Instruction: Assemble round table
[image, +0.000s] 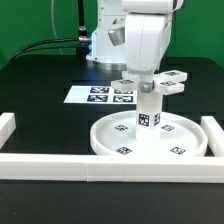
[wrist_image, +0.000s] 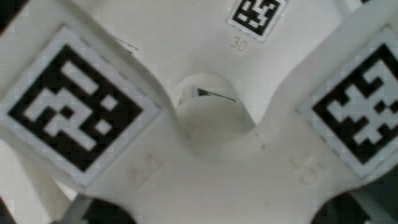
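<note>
The large round rimmed disc (image: 105, 143) lies on the black table near the front. The short cylindrical post (image: 147, 116) stands upright in its middle. My gripper (image: 148, 80) is directly above the post and is shut on the cross-shaped piece (image: 172, 82), held level at the post's top. In the wrist view the cross-shaped piece (wrist_image: 214, 60) fills the picture, with tagged arms to either side and the post below showing between them in the middle. My gripper (wrist_image: 214, 218) shows only as dark bits at the frame's edge. I cannot tell whether the piece touches the post.
The marker board (image: 100, 95) lies flat behind the disc. Long white border bars run along the front (image: 60, 167), the exterior view's right (image: 213, 135) and its left (image: 6, 130). The robot's base (image: 105, 40) stands at the back.
</note>
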